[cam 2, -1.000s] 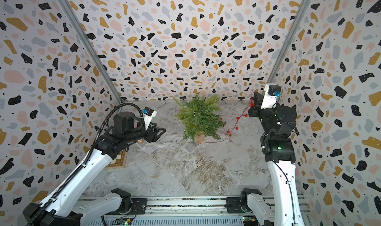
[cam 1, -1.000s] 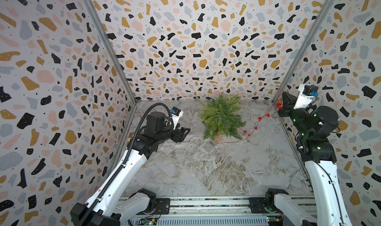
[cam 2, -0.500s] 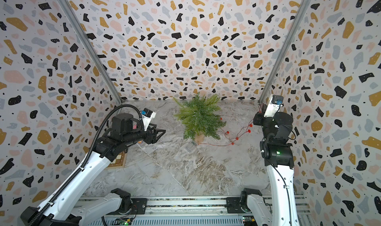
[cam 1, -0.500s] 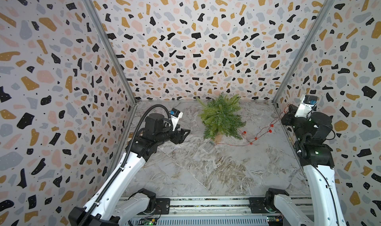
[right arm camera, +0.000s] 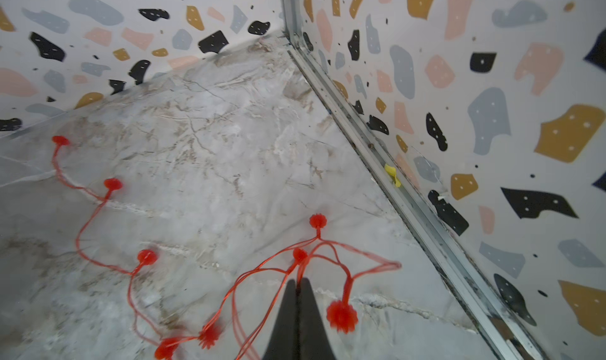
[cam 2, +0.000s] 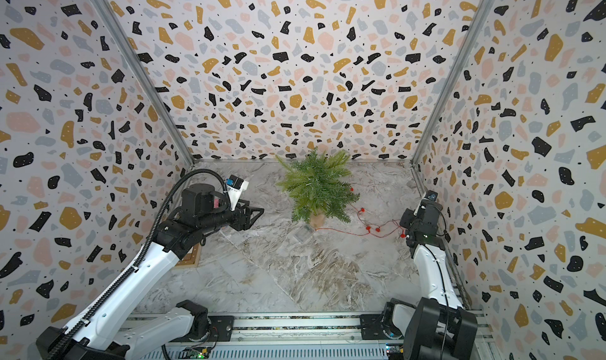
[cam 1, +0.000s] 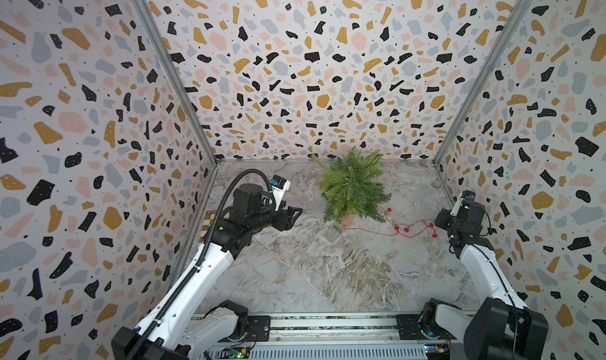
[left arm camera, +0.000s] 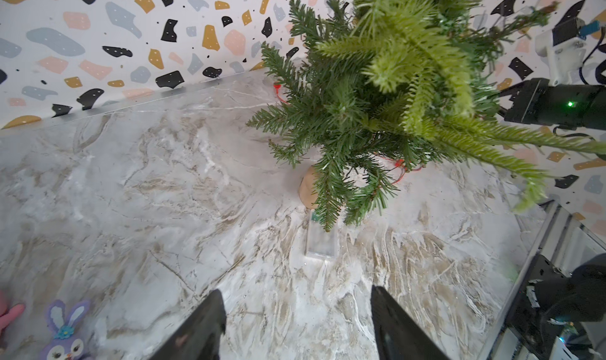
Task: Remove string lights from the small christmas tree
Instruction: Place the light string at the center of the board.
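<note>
The small christmas tree point(cam 1: 352, 187) point(cam 2: 316, 187) stands upright near the back wall; in the left wrist view its branches point(left arm camera: 377, 96) hang close ahead. The string lights point(cam 1: 406, 228) point(cam 2: 377, 228) trail slack over the floor from under the tree's right side to my right gripper point(cam 1: 438, 224) point(cam 2: 404, 225). That gripper point(right arm camera: 298, 280) is shut on the red wire, with red beads point(right arm camera: 144, 256) scattered around it. The clear box point(cam 1: 332, 233) point(left arm camera: 321, 240) lies at the tree's foot. My left gripper point(cam 1: 295, 215) point(left arm camera: 296, 292) stands open and empty, left of the tree.
Patterned walls close in the back and both sides. A purple plush bunny point(left arm camera: 65, 328) lies near the left wall, beside a framed checkered piece point(cam 1: 208, 219). A yellow scrap point(right arm camera: 392, 174) sits in the right wall's rail. The arm bases' rail point(cam 1: 328, 322) runs along the front.
My right gripper has come down from high by the right wall toward the floor, and the taut string has gone slack on the marble. The left arm has barely moved.
</note>
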